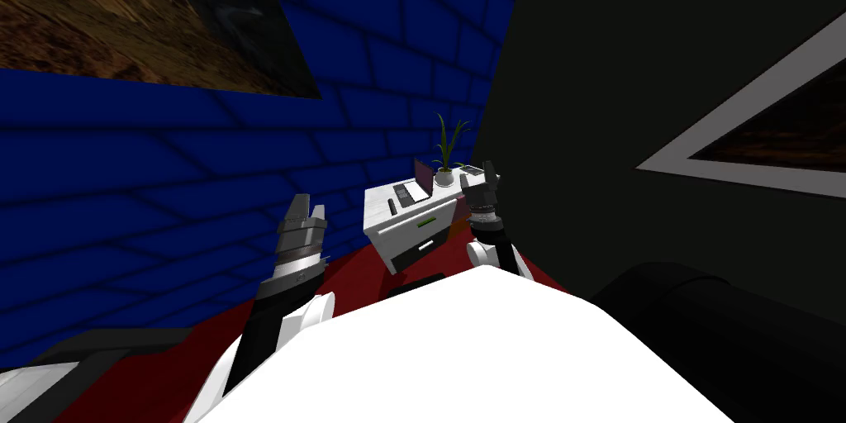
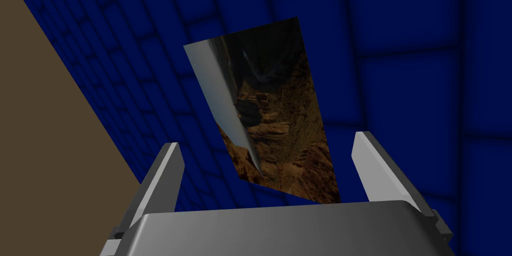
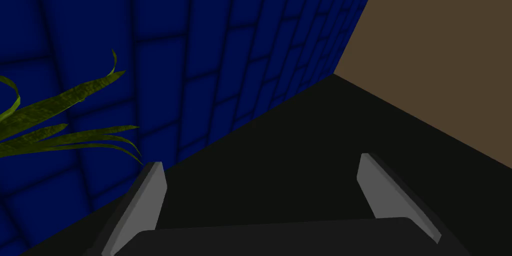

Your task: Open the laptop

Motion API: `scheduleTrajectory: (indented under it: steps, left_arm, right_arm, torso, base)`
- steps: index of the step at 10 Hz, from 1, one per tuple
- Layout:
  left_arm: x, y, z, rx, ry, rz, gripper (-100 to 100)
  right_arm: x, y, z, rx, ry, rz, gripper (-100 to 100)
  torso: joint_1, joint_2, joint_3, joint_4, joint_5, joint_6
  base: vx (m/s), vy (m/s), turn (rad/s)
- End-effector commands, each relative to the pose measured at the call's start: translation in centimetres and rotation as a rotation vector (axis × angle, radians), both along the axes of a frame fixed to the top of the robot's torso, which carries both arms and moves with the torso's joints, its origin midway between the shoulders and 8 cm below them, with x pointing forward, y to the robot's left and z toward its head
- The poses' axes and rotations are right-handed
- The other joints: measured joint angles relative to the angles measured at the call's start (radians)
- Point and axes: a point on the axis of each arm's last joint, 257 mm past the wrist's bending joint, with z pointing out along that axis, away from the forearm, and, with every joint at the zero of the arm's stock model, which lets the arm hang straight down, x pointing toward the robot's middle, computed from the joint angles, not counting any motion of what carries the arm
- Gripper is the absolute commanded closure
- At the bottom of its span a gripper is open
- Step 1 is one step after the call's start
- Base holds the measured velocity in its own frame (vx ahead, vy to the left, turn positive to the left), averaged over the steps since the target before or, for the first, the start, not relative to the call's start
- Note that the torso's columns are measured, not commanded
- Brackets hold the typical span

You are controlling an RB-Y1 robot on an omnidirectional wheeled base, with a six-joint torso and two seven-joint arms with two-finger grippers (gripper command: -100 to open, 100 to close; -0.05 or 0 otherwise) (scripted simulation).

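Observation:
A small laptop (image 1: 411,192) lies on top of a white drawer cabinet (image 1: 388,232) against the blue wall, its lid (image 1: 424,179) standing raised with a purplish face. My right gripper (image 1: 489,172) is held up just right of the cabinet's top, beside the laptop and apart from it. In its wrist view, the right gripper (image 3: 260,188) is open with nothing between the fingers. My left gripper (image 1: 306,208) hangs well left of the cabinet, and its wrist view shows the left gripper (image 2: 265,168) open and empty too.
A potted plant (image 1: 446,163) stands behind the laptop, and its leaves (image 3: 60,113) reach close to my right hand. A small dark item (image 1: 392,206) lies on the cabinet's near edge. A red rug (image 1: 355,273) covers the floor, and a dark bulky shape (image 1: 710,335) sits at my right.

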Motion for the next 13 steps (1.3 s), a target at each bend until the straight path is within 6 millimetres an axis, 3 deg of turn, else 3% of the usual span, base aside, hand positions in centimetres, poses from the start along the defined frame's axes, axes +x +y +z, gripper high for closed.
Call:
scheduleTrajectory:
  steps: [1, 9, 10, 13]
  left_arm:
    - [0.0, 0.0, 0.0, 0.0, 0.0, 0.0, 0]
    - [0.0, 0.0, 0.0, 0.0, 0.0, 0.0, 0]
    - [0.0, 0.0, 0.0, 0.0, 0.0, 0.0, 0]
    - [0.0, 0.0, 0.0, 0.0, 0.0, 0.0, 0]
  right_arm:
    - [0.0, 0.0, 0.0, 0.0, 0.0, 0.0, 0]
    - [0.0, 0.0, 0.0, 0.0, 0.0, 0.0, 0]
    - [0.2, 0.3, -0.3, -0.038, 0.013, 0.004, -100]
    - [0.8, 0.6, -1.5, -0.143, 0.055, -0.004, -100]
  torso:
    - [0.0, 0.04, -0.082, 0.041, 0.0, 0.0]
    - [0.0, 0.618, -1.234, 0.617, 0.0, 0.0]
    - [0.0, 0.691, -1.382, 0.691, 0.0, 0.0]
    - [0.0, 0.736, -1.475, 0.737, 0.0, 0.0]
  base:
    - [0.0, 0.0, 0.0]
    - [0.0, 0.0, 0.0]
    - [0.009, 0.003, 0.024]
    - [0.014, 0.006, 0.042]
